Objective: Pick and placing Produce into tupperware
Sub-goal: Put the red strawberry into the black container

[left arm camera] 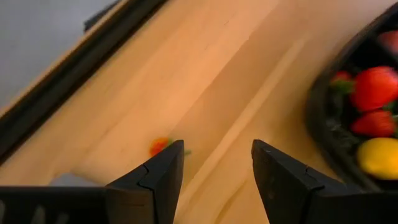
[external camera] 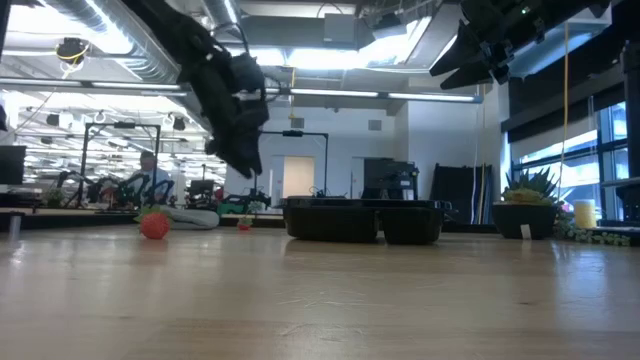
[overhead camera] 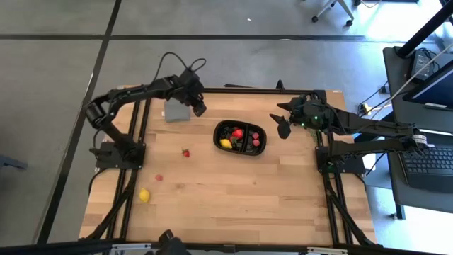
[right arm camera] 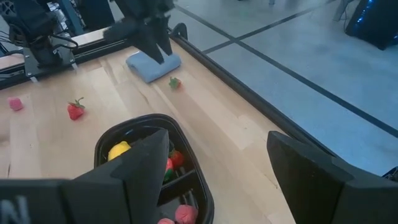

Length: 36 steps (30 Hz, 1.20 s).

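The tupperware point(overhead camera: 241, 137), a glossy black rounded-oblong tray with inner dividers, is sitting near the middle of the pale wooden bench point(overhead camera: 233, 205), toward its far edge. Red strawberry-like pieces and a yellow lemon-like piece point(overhead camera: 226, 143) are lying in its compartments. Outside it, a small strawberry point(overhead camera: 186, 152), a pink piece point(overhead camera: 159, 178) and a yellow lemon point(overhead camera: 144, 195) are lying scattered toward the bench's left side. The left gripper point(overhead camera: 199, 109) is hanging with fingers parted and empty beside a flat grey square piece point(overhead camera: 176, 112) near the far edge. The right gripper point(overhead camera: 282, 125) is hovering wide and empty just beyond the tray's right end.
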{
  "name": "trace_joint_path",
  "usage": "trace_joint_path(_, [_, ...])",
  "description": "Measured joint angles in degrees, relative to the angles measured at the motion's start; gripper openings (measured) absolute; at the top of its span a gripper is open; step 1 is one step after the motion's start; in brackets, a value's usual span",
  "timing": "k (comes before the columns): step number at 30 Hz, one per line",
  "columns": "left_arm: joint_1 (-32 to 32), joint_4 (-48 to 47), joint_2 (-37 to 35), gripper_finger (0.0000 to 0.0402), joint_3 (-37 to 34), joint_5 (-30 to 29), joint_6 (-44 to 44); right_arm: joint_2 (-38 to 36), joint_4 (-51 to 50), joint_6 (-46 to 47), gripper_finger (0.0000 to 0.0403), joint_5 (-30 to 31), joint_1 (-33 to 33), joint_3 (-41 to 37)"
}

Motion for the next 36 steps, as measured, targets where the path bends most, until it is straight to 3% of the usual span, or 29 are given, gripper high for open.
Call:
trace_joint_path(7, [-0.3, -0.6, 4.8, 0.0181, 0.0, -1.3, -5.1, 0.0, -0.1, -0.1, 0.0275, 0.0, 0.0, 0.0])
trace_joint_path(13, [-2.7, -1.1, 6.6, 0.0181, 0.1, -11.3, -6.0, 0.0, -0.1, -0.1, 0.0275, 0.0, 0.0, 0.0])
trace_joint_path(26, [-9.2, 0.1, 6.6, 0.0181, 0.1, -20.5, -7.6, 0.0, 2.0, -0.1, 0.0275, 0.0, 0.0, 0.0])
trace_joint_path(36, [-9.3, 1.5, 9.2, 0.0181, 0.1, -21.5, -7.6, 0.0, 3.4, 2.3, 0.0275, 0.0, 0.0, 0.0])
